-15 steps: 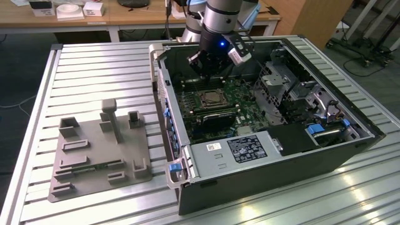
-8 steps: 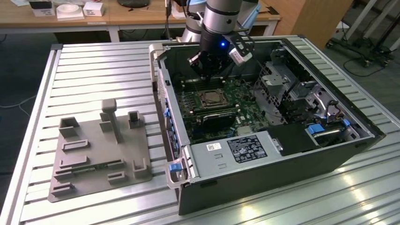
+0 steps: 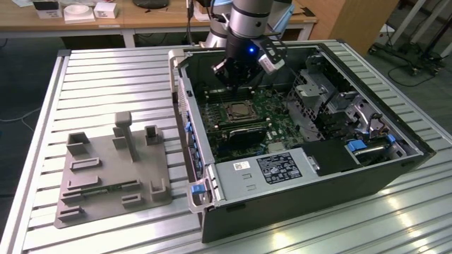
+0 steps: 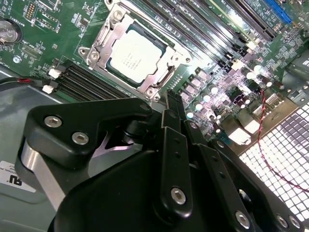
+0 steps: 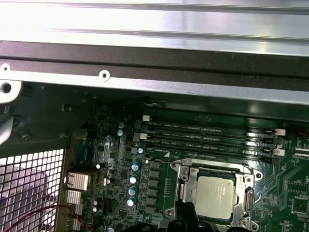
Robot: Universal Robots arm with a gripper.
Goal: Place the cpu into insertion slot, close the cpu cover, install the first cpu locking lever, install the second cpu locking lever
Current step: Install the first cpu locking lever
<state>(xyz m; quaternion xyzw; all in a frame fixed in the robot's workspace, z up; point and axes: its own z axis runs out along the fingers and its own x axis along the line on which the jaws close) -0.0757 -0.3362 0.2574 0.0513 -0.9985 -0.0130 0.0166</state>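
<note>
Below the tool [image 4: 173,102], narrow and empty in the second wrist view, the cpu [image 4: 134,59] lies socketed.

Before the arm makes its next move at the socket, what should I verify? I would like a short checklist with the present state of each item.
1. The cpu lies flat and square inside the window of the cpu cover: ok.
2. The cpu cover is down around the chip, not raised: ok.
3. The locking levers are latched: cannot tell.
4. The gripper is close beside the cover's edge; whether it touches the cover: cannot tell.
5. Nothing loose lies on the cpu's metal top: ok.
</note>
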